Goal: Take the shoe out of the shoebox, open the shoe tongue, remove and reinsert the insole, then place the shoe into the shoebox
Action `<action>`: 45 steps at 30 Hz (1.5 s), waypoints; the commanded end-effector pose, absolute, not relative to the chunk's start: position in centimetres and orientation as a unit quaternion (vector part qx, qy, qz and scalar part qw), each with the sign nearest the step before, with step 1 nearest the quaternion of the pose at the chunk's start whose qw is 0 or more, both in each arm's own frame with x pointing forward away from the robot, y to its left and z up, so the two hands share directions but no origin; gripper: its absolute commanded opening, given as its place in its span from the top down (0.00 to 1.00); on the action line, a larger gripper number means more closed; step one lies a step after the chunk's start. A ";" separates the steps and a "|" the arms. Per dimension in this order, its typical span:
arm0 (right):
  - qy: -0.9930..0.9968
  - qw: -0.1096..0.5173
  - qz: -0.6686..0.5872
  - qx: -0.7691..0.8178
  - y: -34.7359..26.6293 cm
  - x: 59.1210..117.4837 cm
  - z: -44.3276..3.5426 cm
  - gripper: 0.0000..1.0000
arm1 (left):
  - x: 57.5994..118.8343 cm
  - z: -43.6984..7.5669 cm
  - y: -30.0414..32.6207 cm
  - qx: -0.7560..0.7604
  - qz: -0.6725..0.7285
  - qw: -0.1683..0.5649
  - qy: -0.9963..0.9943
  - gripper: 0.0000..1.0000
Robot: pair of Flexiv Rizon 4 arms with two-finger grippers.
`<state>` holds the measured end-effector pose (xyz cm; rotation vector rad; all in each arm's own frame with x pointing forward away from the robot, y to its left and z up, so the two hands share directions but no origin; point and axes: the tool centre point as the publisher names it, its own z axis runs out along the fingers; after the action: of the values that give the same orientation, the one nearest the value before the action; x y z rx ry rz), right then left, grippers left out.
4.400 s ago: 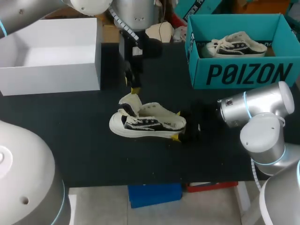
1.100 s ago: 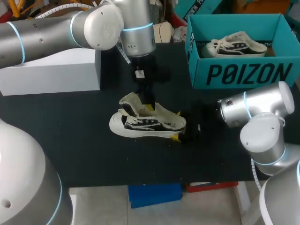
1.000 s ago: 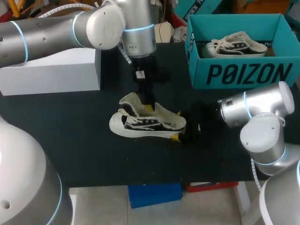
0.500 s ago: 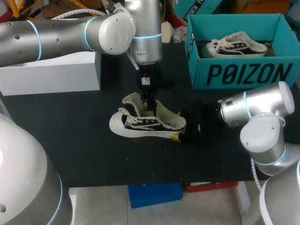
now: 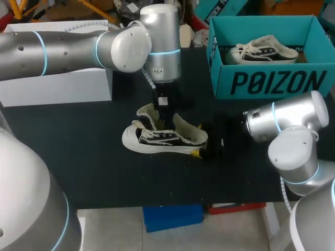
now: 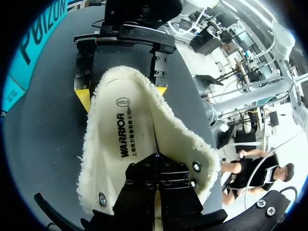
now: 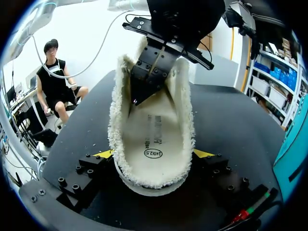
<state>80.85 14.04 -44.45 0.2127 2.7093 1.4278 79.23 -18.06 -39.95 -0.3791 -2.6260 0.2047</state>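
Brightly, evenly lit, seemingly from overhead; soft glare on the left arm (image 5: 68, 47); little shadow around the shoe (image 5: 178, 140).

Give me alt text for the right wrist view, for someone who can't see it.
The right gripper clamps the heel of a white fleece-lined shoe between its yellow-tipped fingers on the black table, with the shoe's printed insole showing. The left arm's black gripper hangs down into the shoe's opening ahead.

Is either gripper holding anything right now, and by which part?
The right gripper holds the shoe by its heel, one yellow tip on each side. The left gripper is down inside the shoe's opening; whether it grips the insole cannot be told.
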 end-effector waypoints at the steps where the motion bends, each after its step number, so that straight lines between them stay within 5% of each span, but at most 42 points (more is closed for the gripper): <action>1: 0.882 0.036 0.465 0.070 13.8 80.8 -44.8 1.00 | 78.1 -40.4 -18.0 -0.135 0.082 0.222 -0.962 1.00; 38: 0.882 0.036 0.465 0.070 13.8 80.8 -44.8 1.00 | 77.0 -43.5 -18.2 -0.049 0.049 0.201 -0.977 1.00; 39: 0.882 0.036 0.465 0.070 13.8 80.8 -44.8 1.00 | 77.0 -43.5 -18.2 -0.049 0.050 0.201 -0.977 0.86; 40: 0.882 0.036 0.465 0.070 13.8 80.8 -44.8 1.00 | 77.0 -43.5 -18.2 -0.049 0.050 0.201 -0.977 0.59; 45: 0.882 0.036 0.465 0.070 13.8 80.8 -44.8 1.00 | 77.0 -43.2 -18.3 -0.053 0.052 0.182 -0.980 0.56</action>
<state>80.78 13.95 -44.51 0.2121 2.7094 1.4270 78.16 -18.00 -41.98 -0.1487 -2.7465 0.1492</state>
